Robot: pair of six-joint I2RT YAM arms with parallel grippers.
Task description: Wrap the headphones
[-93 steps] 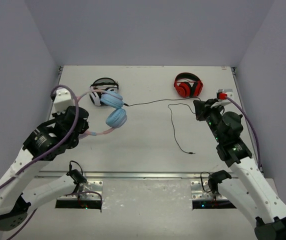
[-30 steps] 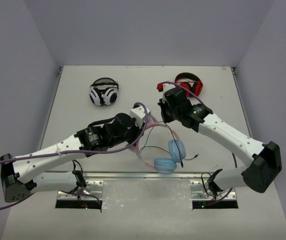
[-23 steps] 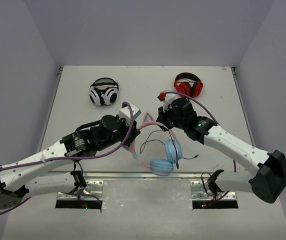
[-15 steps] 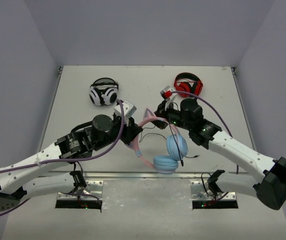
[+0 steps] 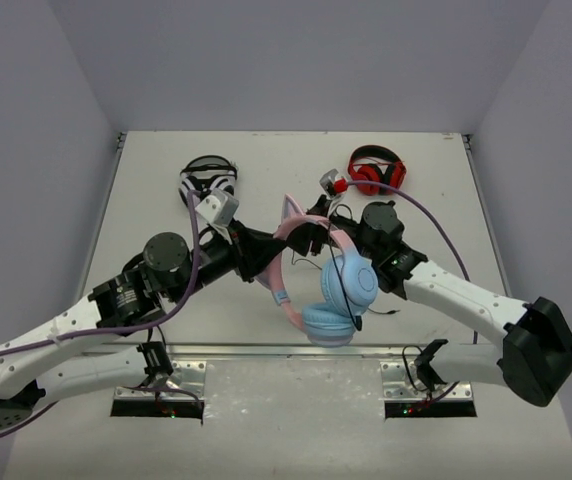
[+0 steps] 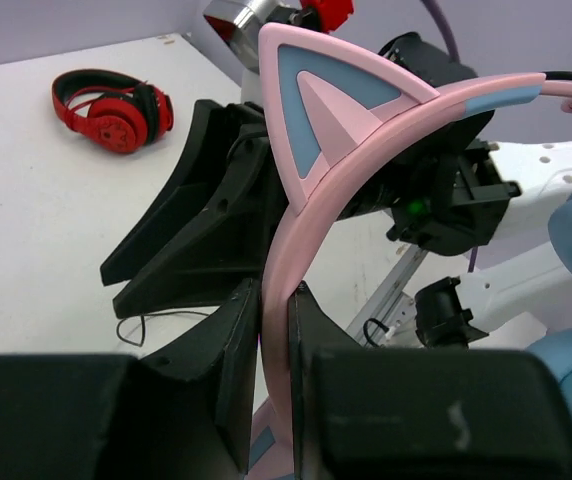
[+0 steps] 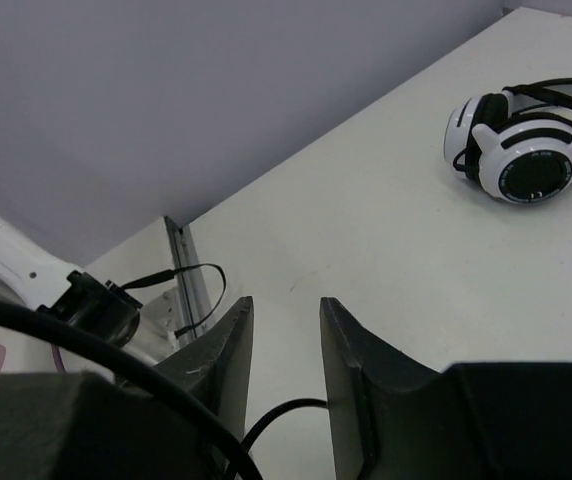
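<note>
Above the table (image 5: pixel 426 165), my left gripper (image 6: pixel 274 305) pinches the headphones (image 5: pixel 350 284) (by the headband); my right gripper (image 7: pixel 285 325) gapes narrowly

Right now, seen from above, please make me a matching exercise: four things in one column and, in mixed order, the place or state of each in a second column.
Things:
1. pink cat-ear headphones with light blue round earcups
2. white-and-black over-ear headphones
3. red-and-black over-ear headphones
4. left pincer

Places or states:
A. far right of the table
B. shut on the pink headband
C. held up off the table
D. far left of the table

Pairs: 1-C, 2-D, 3-A, 4-B
</note>
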